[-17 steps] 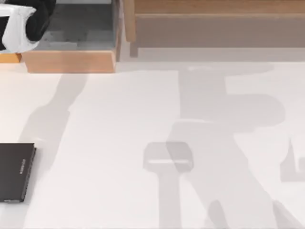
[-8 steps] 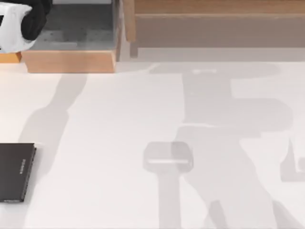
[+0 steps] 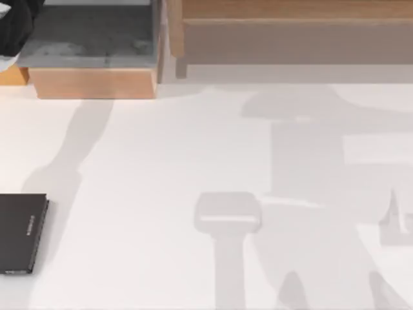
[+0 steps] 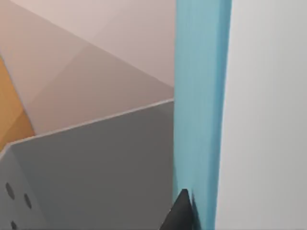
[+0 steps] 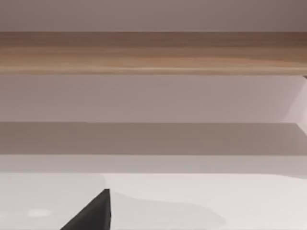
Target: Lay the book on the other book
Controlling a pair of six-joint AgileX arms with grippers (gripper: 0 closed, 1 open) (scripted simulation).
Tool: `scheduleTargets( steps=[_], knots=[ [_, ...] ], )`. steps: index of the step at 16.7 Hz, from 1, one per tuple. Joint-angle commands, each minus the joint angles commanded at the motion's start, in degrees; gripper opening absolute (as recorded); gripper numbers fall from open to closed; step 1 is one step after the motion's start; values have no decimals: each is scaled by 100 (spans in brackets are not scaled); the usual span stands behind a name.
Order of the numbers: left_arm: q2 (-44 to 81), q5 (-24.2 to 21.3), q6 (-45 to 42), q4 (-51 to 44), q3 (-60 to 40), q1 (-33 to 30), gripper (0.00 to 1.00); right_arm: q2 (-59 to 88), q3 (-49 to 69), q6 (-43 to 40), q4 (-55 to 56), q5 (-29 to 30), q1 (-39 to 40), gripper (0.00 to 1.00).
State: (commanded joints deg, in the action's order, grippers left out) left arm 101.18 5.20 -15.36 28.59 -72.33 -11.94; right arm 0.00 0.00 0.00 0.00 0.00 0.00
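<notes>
Black book (image 3: 22, 233) sits flat at the counter's (image 3: 161, 194) near-left edge. Left arm (image 3: 14, 29) is up in the far-left corner; the teal book (image 4: 201, 105) shows right against its finger (image 4: 181, 213), but I can't tell the jaws' state.

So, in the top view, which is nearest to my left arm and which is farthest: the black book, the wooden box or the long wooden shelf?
1. wooden box, at the upper left, right beside the left arm.
2. black book, at the table's left edge, and long wooden shelf, along the upper right: too close to call.
</notes>
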Motion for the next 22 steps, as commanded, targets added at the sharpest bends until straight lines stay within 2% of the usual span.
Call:
scheduleTargets(
  steps=[4,8,11,15,22],
  knots=[
    [-1327,-559,-2025,-578,956,215,0,0,0,0,0,0,0,100],
    [-2563,-1155,-4398,-1070,1819,757,0,0,0,0,0,0,0,100],
    [-3272,-1605,-5802,-1376,2231,1120,0,0,0,0,0,0,0,100],
    [-4092,-2207,-7055,-1762,3192,1818,0,0,0,0,0,0,0,100],
    [-5475,-3238,-8892,-2487,5744,3866,0,0,0,0,0,0,0,100]
  ],
)
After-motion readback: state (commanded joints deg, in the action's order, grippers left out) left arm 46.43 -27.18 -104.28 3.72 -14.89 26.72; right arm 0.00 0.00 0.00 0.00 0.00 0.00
